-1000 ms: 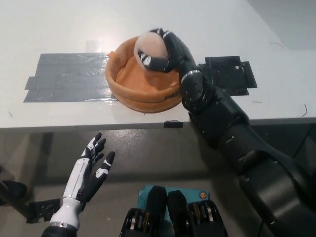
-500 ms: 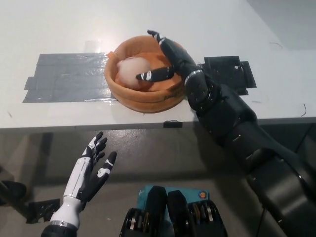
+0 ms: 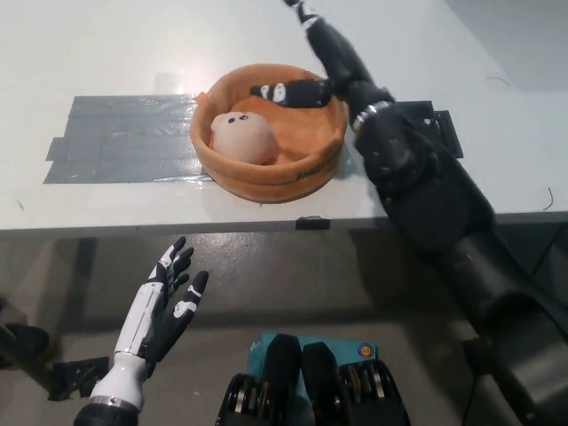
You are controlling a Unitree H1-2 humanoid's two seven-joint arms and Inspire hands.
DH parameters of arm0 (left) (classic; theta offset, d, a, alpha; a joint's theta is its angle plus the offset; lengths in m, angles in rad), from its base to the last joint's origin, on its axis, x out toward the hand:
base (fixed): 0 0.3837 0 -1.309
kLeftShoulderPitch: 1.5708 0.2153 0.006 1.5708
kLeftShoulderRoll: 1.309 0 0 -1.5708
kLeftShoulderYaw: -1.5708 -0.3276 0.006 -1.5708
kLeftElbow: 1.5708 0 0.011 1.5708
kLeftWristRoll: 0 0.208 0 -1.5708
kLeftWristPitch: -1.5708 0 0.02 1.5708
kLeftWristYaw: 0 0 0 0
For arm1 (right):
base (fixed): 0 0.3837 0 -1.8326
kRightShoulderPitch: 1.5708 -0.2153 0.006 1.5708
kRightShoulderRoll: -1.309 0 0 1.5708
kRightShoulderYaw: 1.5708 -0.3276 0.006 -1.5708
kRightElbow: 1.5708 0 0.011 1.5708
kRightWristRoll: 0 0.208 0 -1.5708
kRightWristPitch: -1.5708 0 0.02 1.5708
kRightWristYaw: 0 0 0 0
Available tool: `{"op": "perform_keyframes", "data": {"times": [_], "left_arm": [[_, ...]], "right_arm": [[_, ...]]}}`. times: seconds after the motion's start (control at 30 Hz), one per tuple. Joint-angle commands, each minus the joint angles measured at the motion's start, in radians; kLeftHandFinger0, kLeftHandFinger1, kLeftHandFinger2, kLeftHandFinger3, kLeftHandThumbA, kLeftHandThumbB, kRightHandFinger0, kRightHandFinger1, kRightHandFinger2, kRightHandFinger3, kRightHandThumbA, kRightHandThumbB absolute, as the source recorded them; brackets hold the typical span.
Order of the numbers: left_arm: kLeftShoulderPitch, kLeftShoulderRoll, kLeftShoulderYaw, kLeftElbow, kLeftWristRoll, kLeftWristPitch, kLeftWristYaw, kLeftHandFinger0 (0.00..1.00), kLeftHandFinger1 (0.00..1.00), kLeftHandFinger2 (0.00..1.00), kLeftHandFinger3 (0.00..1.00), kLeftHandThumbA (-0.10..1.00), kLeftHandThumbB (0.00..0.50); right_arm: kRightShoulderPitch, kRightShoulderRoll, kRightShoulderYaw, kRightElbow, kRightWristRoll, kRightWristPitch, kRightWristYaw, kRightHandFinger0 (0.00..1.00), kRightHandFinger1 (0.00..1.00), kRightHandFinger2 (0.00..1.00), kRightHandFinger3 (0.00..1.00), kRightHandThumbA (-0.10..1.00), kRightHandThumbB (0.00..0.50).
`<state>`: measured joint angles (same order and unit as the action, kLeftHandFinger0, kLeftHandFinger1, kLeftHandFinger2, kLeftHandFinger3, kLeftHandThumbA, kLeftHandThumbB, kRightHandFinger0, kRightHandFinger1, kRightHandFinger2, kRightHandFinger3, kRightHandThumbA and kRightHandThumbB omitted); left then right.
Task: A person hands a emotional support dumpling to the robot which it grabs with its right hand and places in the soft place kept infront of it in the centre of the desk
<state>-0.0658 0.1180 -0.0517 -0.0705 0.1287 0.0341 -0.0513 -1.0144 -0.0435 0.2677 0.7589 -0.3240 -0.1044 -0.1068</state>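
Single head view, steeply down, desk (image 3: 106, 53) near

— What fills the upper part of the frame?
— A white counter (image 3: 115, 44), evenly lit, with a soft sheen. Its front edge runs across the middle of the picture.
— Anything stuck on it?
— A patch of grey tape strips (image 3: 120, 139) at left of centre, and a black taped patch (image 3: 424, 133) at right. A small dark tab (image 3: 310, 222) sits on the front edge.
— And below?
— A grey floor (image 3: 266, 284), dimmer, in shadow under the counter's edge. A teal object (image 3: 351, 346) lies at bottom centre.
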Motion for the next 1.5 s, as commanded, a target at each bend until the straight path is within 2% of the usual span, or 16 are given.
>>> {"op": "perform_keyframes", "data": {"times": [0.0,0.07,0.2,0.27,0.3,0.43,0.63,0.73,0.8,0.83,0.9,1.0,1.07,1.13,1.3,1.47], "left_arm": [[-0.036,0.011,0.006,-0.023,-0.002,-0.019,-0.004,1.0,1.0,1.0,1.0,0.69,0.0],[-0.031,0.01,0.004,-0.014,0.006,-0.027,0.001,1.0,1.0,1.0,1.0,0.69,0.0],[-0.03,0.007,0.0,-0.009,0.022,-0.024,0.006,1.0,1.0,1.0,1.0,0.71,0.0],[-0.035,0.008,-0.001,-0.007,0.026,-0.021,0.007,1.0,1.0,1.0,1.0,0.71,0.0],[-0.037,0.008,0.0,-0.008,0.026,-0.019,0.007,1.0,1.0,1.0,1.0,0.71,0.0],[-0.041,0.01,0.003,0.002,0.025,-0.03,0.009,1.0,1.0,1.0,1.0,0.7,0.0],[-0.033,0.012,0.0,0.013,0.027,-0.045,0.007,1.0,1.0,1.0,1.0,0.7,0.0],[-0.033,0.009,0.001,0.02,0.028,-0.047,0.012,1.0,1.0,1.0,1.0,0.69,0.0],[-0.029,0.009,0.002,0.019,0.03,-0.042,0.012,1.0,1.0,1.0,1.0,0.69,0.0],[-0.025,0.007,0.002,0.017,0.034,-0.039,0.014,1.0,1.0,1.0,1.0,0.69,0.0],[-0.022,0.006,0.001,0.016,0.035,-0.037,0.015,1.0,1.0,1.0,1.0,0.69,0.0],[-0.014,0.003,-0.001,0.019,0.038,-0.049,0.015,1.0,1.0,1.0,1.0,0.69,0.0],[-0.006,0.004,0.004,0.012,0.033,-0.048,0.014,1.0,1.0,1.0,1.0,0.69,0.0],[-0.007,-0.004,0.003,0.015,0.022,-0.052,0.011,1.0,1.0,1.0,1.0,0.64,0.0],[-0.003,-0.004,0.003,0.008,0.028,-0.055,0.012,1.0,1.0,1.0,1.0,0.66,0.0],[0.006,-0.001,0.002,0.001,0.03,-0.05,0.007,1.0,1.0,1.0,1.0,0.69,0.0]], "right_arm": [[0.15,-0.057,-0.082,-0.437,0.041,0.047,0.022,1.0,1.0,1.0,1.0,1.0,0.403],[0.257,-0.057,-0.084,-0.596,0.047,0.089,0.047,1.0,1.0,1.0,1.0,1.0,0.342],[0.436,-0.048,-0.081,-0.809,0.05,0.14,0.064,1.0,1.0,1.0,1.0,1.0,0.294],[0.53,-0.05,-0.074,-0.884,0.031,0.106,0.049,1.0,1.0,1.0,1.0,1.0,0.262],[0.546,-0.049,-0.074,-0.895,0.027,0.099,0.045,1.0,1.0,1.0,1.0,1.0,0.284],[0.682,-0.05,-0.073,-0.959,0.052,0.042,0.037,1.0,1.0,1.0,1.0,1.0,0.206],[0.8,-0.054,-0.097,-0.982,0.09,-0.019,0.029,1.0,1.0,1.0,1.0,1.0,0.23],[0.836,-0.05,-0.116,-0.952,0.111,-0.078,0.013,1.0,1.0,1.0,1.0,1.0,0.181],[0.848,-0.047,-0.126,-0.923,0.107,-0.09,0.013,1.0,1.0,1.0,1.0,0.99,0.176],[0.86,-0.048,-0.134,-0.88,0.105,-0.088,0.015,1.0,1.0,1.0,1.0,1.0,0.21],[0.871,-0.05,-0.141,-0.828,0.097,-0.076,0.017,1.0,1.0,1.0,1.0,1.0,0.227],[0.878,-0.061,-0.156,-0.678,0.112,-0.113,0.024,1.0,1.0,1.0,1.0,0.94,0.191],[0.869,-0.062,-0.158,-0.618,0.116,-0.131,0.032,1.0,1.0,1.0,1.0,0.91,0.199],[0.868,-0.07,-0.164,-0.586,0.13,-0.154,0.038,1.0,1.0,1.0,1.0,0.88,0.191],[0.87,-0.072,-0.151,-0.545,0.139,-0.168,0.063,1.0,1.0,1.0,1.0,0.88,0.175],[0.882,-0.068,-0.143,-0.535,0.127,-0.168,0.067,1.0,1.0,1.0,1.0,0.89,0.181]]}}
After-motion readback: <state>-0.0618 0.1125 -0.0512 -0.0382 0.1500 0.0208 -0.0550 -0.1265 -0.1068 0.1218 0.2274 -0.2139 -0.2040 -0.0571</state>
